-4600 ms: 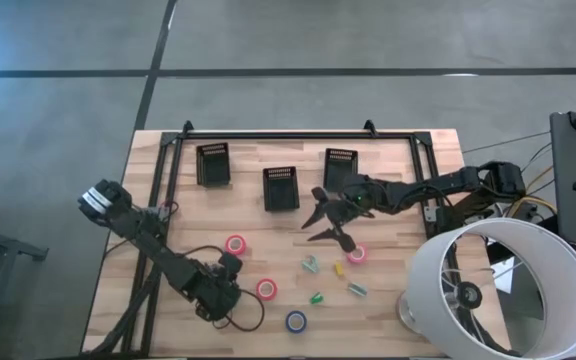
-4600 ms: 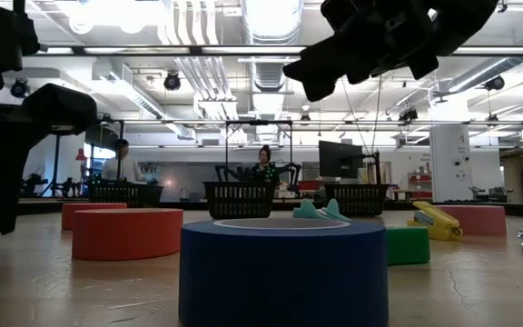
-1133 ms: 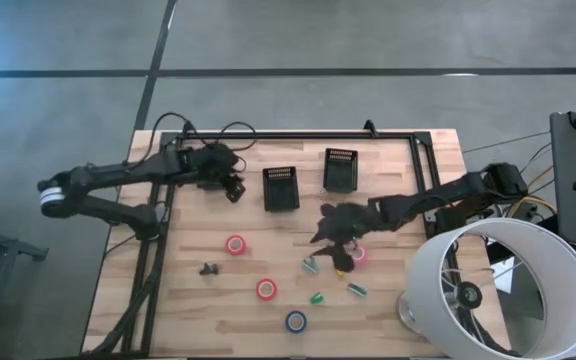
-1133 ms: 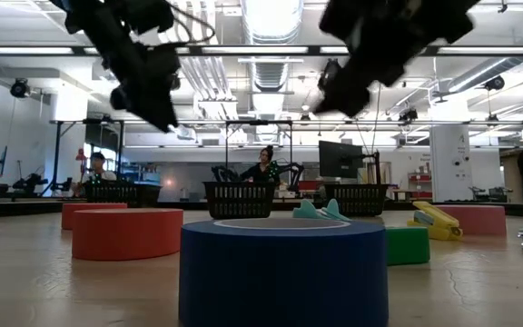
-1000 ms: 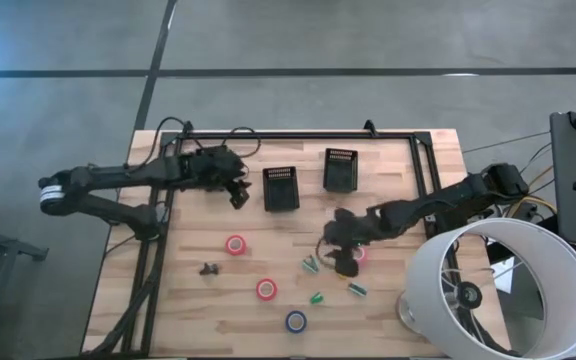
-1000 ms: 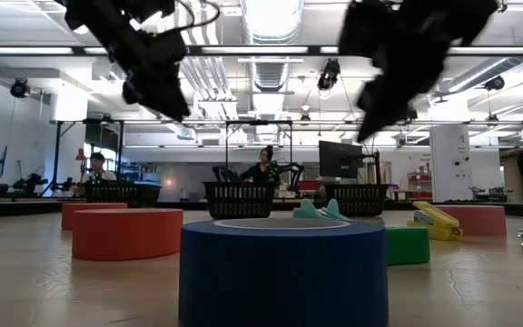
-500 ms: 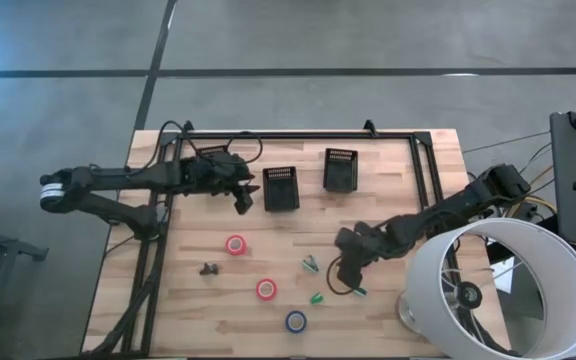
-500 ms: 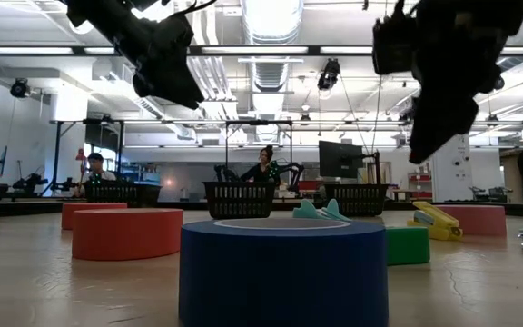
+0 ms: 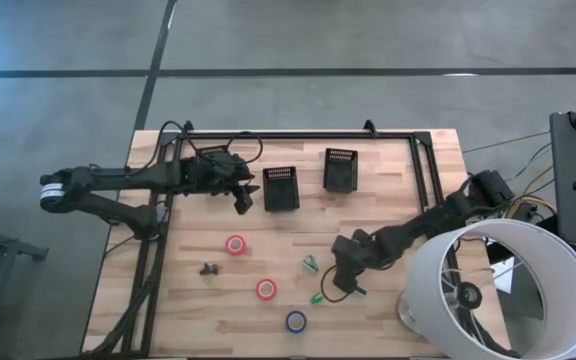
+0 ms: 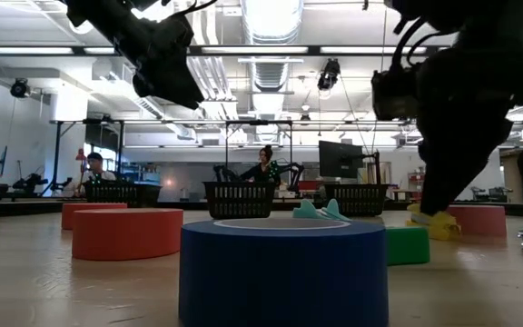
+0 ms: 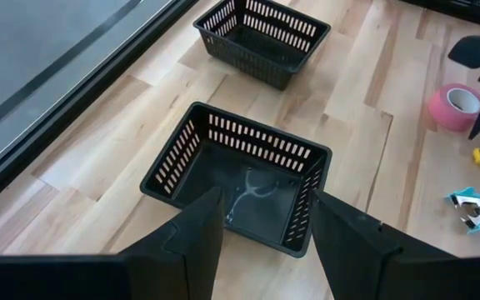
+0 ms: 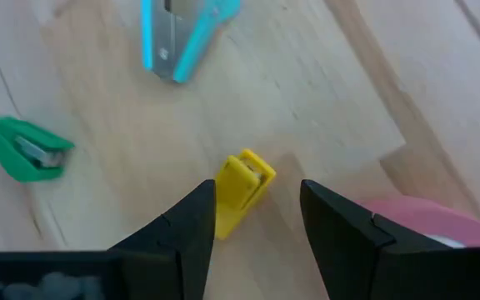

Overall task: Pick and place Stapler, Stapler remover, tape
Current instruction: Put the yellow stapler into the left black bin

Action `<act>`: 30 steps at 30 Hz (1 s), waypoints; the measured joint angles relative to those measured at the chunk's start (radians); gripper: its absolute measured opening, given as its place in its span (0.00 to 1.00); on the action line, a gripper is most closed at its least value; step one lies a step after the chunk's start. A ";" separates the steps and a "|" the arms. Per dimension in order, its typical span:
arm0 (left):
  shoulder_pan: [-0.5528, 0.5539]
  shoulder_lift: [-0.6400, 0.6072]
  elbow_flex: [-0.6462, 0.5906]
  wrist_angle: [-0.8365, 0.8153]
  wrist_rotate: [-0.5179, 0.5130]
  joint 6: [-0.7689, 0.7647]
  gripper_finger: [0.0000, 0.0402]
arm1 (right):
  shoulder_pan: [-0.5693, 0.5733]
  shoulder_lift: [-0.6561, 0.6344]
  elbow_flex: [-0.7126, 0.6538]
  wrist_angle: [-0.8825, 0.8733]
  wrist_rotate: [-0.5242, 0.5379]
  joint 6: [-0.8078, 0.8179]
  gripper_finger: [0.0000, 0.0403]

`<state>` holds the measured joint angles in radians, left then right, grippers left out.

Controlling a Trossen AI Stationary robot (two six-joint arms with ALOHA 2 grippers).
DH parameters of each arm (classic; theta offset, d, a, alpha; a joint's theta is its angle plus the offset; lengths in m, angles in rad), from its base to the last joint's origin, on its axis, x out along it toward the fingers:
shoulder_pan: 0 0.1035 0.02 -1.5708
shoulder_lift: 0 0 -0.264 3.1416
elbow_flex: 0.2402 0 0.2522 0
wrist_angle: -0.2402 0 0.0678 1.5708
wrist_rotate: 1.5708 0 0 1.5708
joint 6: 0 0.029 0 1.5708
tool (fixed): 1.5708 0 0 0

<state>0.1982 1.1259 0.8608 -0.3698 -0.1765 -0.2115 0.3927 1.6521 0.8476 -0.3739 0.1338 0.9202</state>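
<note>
I have the wooden table (image 9: 408, 190) in full from the high view. Near its far edge, toward the middle, sit two black mesh baskets: the middle basket (image 9: 281, 188) and the right-hand basket (image 9: 340, 168).

My left arm reaches across from the left edge, and the left gripper (image 9: 240, 196) hangs just beside the middle basket. In the left wrist view its fingers (image 11: 192, 233) stand apart with nothing between them, right over that basket (image 11: 238, 181), which holds only a pale scuff on its floor.

My right arm comes in from the right edge, and the right gripper (image 9: 335, 277) is low over the small items in the near-right part of the table. In the right wrist view its fingers (image 12: 192, 218) are spread, one on each side of the small yellow stapler (image 12: 240, 190), not closed on it. A pink tape roll (image 12: 427, 218) lies just beside it.

Three more rolls lie toward the near edge: a red roll (image 9: 235, 244), a second red roll (image 9: 266, 289) and the blue roll (image 9: 296, 321) closest to that edge. A green stapler (image 9: 316, 298) and a teal stapler remover (image 9: 310, 264) lie near the right gripper. A small dark object (image 9: 207, 268) sits left of the rolls; I cannot tell what it is.
</note>
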 joint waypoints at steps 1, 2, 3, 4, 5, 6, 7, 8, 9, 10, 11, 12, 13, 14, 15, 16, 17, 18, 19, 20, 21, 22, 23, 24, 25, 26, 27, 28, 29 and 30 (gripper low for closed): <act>0.000 0.000 0.000 0.000 0.000 0.000 0.45 | 0.000 0.013 0.006 0.002 0.000 0.000 0.42; 0.000 0.000 0.000 0.000 0.000 0.000 0.45 | 0.000 0.025 0.011 0.000 0.000 -0.001 0.42; 0.000 0.000 0.000 0.000 0.000 0.000 0.45 | 0.000 0.037 0.013 -0.004 -0.001 -0.001 0.42; 0.000 0.000 0.000 0.000 0.000 0.000 0.45 | 0.000 0.048 0.019 -0.007 0.000 -0.001 0.42; 0.000 0.000 0.000 0.000 0.000 0.000 0.45 | 0.000 0.054 0.027 -0.010 -0.003 0.004 0.42; 0.000 0.000 0.000 0.000 0.000 0.001 0.45 | 0.000 0.058 0.035 -0.011 -0.003 0.009 0.42; 0.000 0.000 0.000 0.001 0.000 0.002 0.45 | 0.000 0.063 0.040 -0.011 -0.003 0.010 0.42; 0.000 0.000 0.000 0.001 0.000 0.001 0.45 | 0.000 0.066 0.044 -0.014 -0.004 0.011 0.42; 0.000 0.000 0.000 0.001 0.000 0.002 0.45 | 0.000 0.067 0.047 -0.013 -0.003 0.011 0.42; 0.000 0.000 0.000 0.001 0.000 0.002 0.45 | 0.000 0.067 0.049 -0.012 -0.004 0.012 0.42; 0.000 0.000 0.000 0.001 0.000 0.002 0.45 | 0.000 0.066 0.049 -0.017 -0.003 0.012 0.42; 0.000 0.000 0.000 0.002 0.000 0.002 0.45 | 0.000 0.064 0.048 -0.022 -0.003 0.012 0.42; 0.000 0.000 0.000 0.003 0.000 0.002 0.45 | 0.000 0.062 0.048 -0.029 -0.003 0.012 0.42; 0.000 0.000 0.000 0.002 0.000 0.002 0.45 | 0.000 0.060 0.049 -0.041 -0.004 0.011 0.42; 0.000 0.000 0.000 0.002 0.000 0.002 0.45 | 0.000 0.059 0.048 -0.057 -0.015 0.004 0.42; 0.000 0.000 0.000 0.002 0.000 0.003 0.45 | 0.000 0.058 0.048 -0.068 -0.031 -0.018 0.42; 0.000 0.000 0.000 0.001 0.000 0.003 0.45 | -0.001 0.058 0.049 -0.073 -0.045 -0.044 0.42; 0.000 0.000 0.000 0.002 0.000 0.003 0.45 | -0.002 0.057 0.049 -0.080 -0.059 -0.067 0.42; 0.000 0.000 0.000 0.002 0.000 0.003 0.45 | -0.002 0.056 0.049 -0.085 -0.070 -0.085 0.42; 0.000 0.000 0.000 0.002 0.000 0.003 0.45 | -0.002 0.056 0.049 -0.085 -0.074 -0.102 0.42; 0.000 0.000 0.000 0.002 0.000 0.003 0.45 | -0.002 0.056 0.049 -0.085 -0.075 -0.117 0.42; 0.000 0.000 0.000 0.002 0.000 0.003 0.45 | -0.002 0.055 0.049 -0.086 -0.077 -0.134 0.42; 0.000 0.000 0.000 0.002 0.000 0.003 0.45 | -0.002 0.052 0.049 -0.089 -0.080 -0.150 0.42; 0.000 0.000 0.000 0.002 0.000 0.003 0.45 | -0.002 0.046 0.049 -0.094 -0.091 -0.163 0.42; 0.000 0.000 0.000 0.003 0.000 0.003 0.45 | -0.001 0.037 0.048 -0.099 -0.097 -0.168 0.42; 0.000 0.000 0.000 0.002 0.000 0.003 0.45 | 0.000 0.026 0.048 -0.105 -0.103 -0.170 0.42; 0.000 0.000 0.000 0.002 0.000 0.003 0.45 | 0.000 0.012 0.048 -0.111 -0.110 -0.171 0.42; 0.000 0.000 0.000 0.003 0.000 0.003 0.45 | 0.001 -0.001 0.049 -0.125 -0.118 -0.172 0.42; 0.000 0.000 0.000 0.002 0.000 0.003 0.45 | 0.003 -0.012 0.049 -0.144 -0.120 -0.173 0.42; 0.000 0.000 0.000 0.002 0.000 0.003 0.45 | 0.004 -0.018 0.048 -0.156 -0.113 -0.176 0.42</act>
<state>0.1982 1.1259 0.8604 -0.3676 -0.1765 -0.2081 0.3968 1.6340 0.8958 -0.5297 0.0203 0.7446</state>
